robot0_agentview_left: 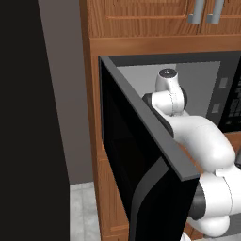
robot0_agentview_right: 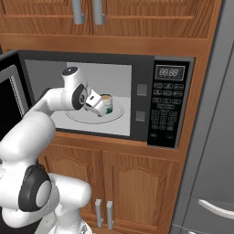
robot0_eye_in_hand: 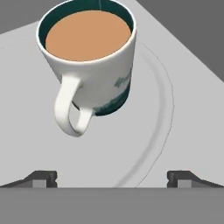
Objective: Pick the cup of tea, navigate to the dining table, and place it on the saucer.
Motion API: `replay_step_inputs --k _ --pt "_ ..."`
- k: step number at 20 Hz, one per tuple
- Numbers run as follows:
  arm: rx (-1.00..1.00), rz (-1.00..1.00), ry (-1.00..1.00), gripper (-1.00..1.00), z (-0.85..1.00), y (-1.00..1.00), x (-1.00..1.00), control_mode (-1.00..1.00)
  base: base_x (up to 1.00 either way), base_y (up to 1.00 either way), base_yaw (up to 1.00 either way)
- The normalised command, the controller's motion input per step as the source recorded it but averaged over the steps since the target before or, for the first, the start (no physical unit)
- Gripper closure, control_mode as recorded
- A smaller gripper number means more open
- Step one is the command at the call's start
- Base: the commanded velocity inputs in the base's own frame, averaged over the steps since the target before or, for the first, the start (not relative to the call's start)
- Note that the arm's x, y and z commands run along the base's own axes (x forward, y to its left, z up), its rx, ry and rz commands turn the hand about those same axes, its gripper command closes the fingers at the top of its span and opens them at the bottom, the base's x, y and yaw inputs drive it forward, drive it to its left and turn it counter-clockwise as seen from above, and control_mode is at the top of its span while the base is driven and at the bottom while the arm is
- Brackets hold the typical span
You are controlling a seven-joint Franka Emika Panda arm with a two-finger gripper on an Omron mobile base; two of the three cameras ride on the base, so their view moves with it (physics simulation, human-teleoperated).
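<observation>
End effector spread wide, nothing held, just short of the cup upright on the turntable inside the microwave. Best to advance level, straddle the body beside the handle, then close.

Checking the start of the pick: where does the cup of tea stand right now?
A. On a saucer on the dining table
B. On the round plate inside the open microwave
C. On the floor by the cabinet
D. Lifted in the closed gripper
B: the cup of tea stands on the microwave's round plate, with the open gripper just short of it.
</observation>
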Motion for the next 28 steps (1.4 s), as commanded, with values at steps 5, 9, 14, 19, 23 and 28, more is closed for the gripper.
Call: replay_step_inputs --k 5,9,14,19,23,28 --pt "0.00 0.00 0.00 -1.00 0.00 0.00 0.09 -1.00 0.00 0.00 0.00" --pt "0.00 0.00 0.00 -1.00 0.04 0.01 0.25 -1.00 0.00 0.00 0.00" --pt "0.00 -0.01 0.00 -1.00 0.00 0.03 0.31 -1.00 0.00 0.00 0.00" --pt "0.00 -0.02 0.00 -1.00 0.00 0.01 0.17 -1.00 0.00 0.00 0.00" --pt "0.00 -0.03 0.00 -1.00 -0.01 0.00 0.03 -1.00 0.00 0.00 0.00" --pt "0.00 -0.05 0.00 -1.00 -0.10 0.00 0.03 -1.00 0.00 0.00 0.00"
